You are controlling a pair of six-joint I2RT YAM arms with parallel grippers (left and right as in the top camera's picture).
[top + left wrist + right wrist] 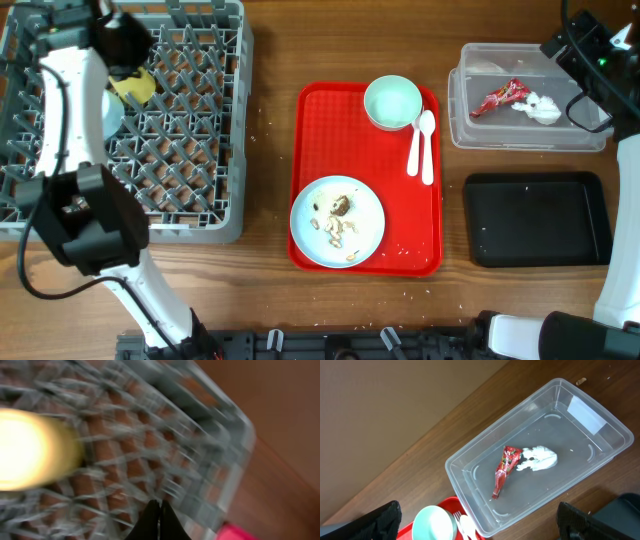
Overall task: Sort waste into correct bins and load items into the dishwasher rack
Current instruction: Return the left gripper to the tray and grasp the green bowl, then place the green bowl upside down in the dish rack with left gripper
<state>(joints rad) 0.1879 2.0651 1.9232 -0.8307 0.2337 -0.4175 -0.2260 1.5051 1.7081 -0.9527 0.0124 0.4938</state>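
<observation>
The grey dishwasher rack (190,130) holds the yellow cup (135,88), and a light blue bowl edge (113,117) shows beside my left arm. My left gripper (125,42) hovers over the rack. In the blurred left wrist view its fingers (160,507) are shut and empty, with the cup (25,450) to their left. The clear tub (530,138) holds the red wrapper (503,97) and white tissue (540,108). My right gripper (480,525) is open above the tub (470,467). The white plate (372,215) carries food scraps (338,212). The black tray (538,218) is empty.
A red tray (312,150) in the middle holds the plate, a pale green bowl (392,102), a white spoon (426,140) and a fork (413,152). Nothing lies on the red tray's front right. The bowl (432,522) and spoon (467,527) also show in the right wrist view.
</observation>
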